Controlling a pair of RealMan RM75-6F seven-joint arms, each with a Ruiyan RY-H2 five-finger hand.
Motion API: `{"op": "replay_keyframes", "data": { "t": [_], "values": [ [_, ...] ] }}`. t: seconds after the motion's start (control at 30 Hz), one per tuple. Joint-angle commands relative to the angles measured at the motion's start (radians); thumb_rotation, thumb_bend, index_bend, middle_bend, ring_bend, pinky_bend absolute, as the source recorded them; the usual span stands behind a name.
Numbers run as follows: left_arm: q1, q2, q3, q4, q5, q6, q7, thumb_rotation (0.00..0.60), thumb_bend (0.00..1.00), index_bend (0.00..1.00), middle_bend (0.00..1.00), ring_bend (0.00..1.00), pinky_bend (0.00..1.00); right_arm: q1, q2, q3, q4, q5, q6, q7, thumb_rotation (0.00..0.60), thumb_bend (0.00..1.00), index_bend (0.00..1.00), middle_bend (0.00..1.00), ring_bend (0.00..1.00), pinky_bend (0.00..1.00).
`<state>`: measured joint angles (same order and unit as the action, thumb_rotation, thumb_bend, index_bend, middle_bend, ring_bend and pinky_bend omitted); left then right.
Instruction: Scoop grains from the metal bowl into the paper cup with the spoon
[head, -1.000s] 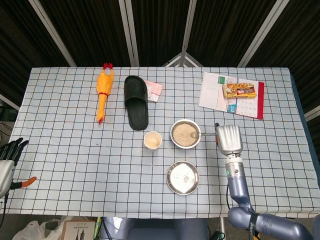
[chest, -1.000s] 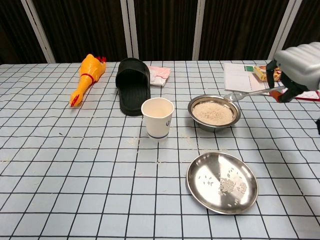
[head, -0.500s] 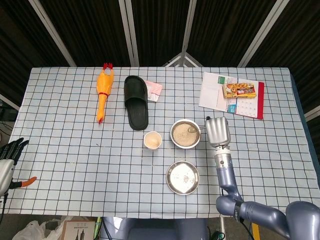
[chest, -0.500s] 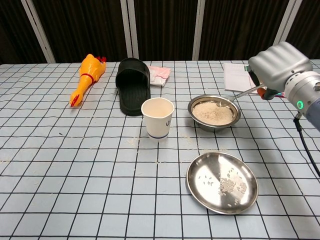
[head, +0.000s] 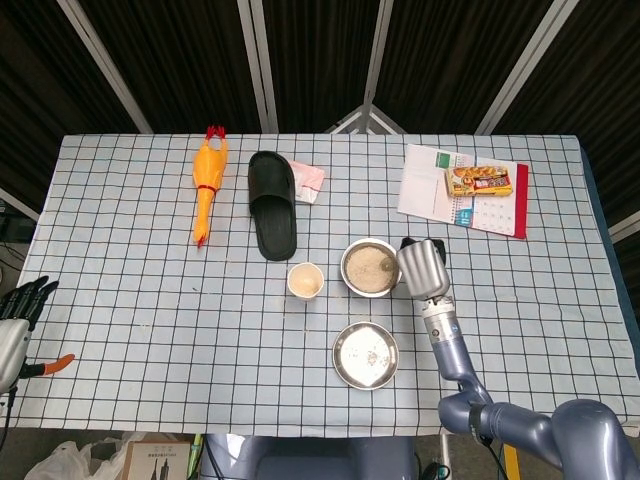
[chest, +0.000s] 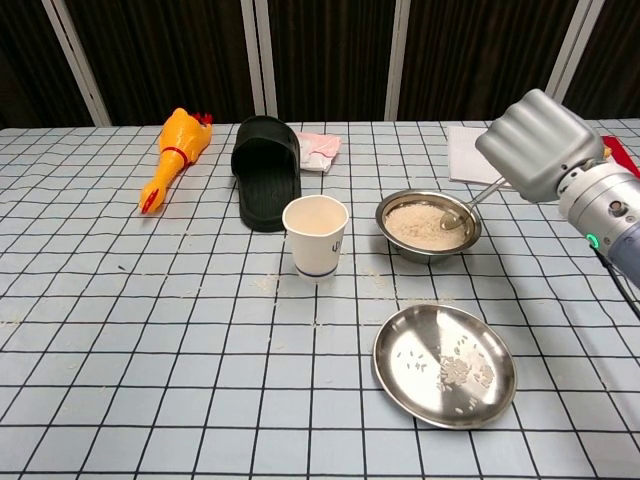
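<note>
The right hand (chest: 540, 143) grips the spoon (chest: 462, 208), its tip in the metal bowl (chest: 428, 225) of grains mid-worktop. The paper cup (chest: 315, 235) stands just left; a steel plate (chest: 444, 364) lies nearer. A slipper (chest: 264, 180) and rubber chicken (chest: 173, 154) lie far left. The left hand (head: 15, 318), fingers apart, hangs off the worktop's (head: 150, 320) left edge.

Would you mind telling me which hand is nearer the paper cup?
The right hand, beside the metal bowl just right of the paper cup. The left hand hangs off the table's far left edge.

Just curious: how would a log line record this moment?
right hand: holds spoon | spoon: tip in metal bowl | paper cup: upright
</note>
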<state>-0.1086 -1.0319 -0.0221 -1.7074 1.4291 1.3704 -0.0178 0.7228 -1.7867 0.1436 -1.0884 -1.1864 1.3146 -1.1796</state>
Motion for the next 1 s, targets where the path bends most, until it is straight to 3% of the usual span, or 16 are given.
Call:
{"op": "replay_keyframes", "data": {
  "t": [0.03,1.0],
  "values": [
    [0.0,0.0,0.0,-0.001,0.001,0.001,0.001,0.6,0.0,0.0,0.0,0.0,0.0,0.001,0.002,-0.006,0.004,-0.019,0.016,-0.014,0.6,0.56,0.61,0.86,1.0,1.0],
    [-0.001,0.01,0.005,-0.009,0.007,-0.003,-0.025,0.6,0.0,0.0,0.0,0.0,0.0,-0.013,-0.064,-0.022,0.106,-0.085,0.011,-0.067,0.6,0.57,0.62,0.86,1.0,1.0]
  ]
}}
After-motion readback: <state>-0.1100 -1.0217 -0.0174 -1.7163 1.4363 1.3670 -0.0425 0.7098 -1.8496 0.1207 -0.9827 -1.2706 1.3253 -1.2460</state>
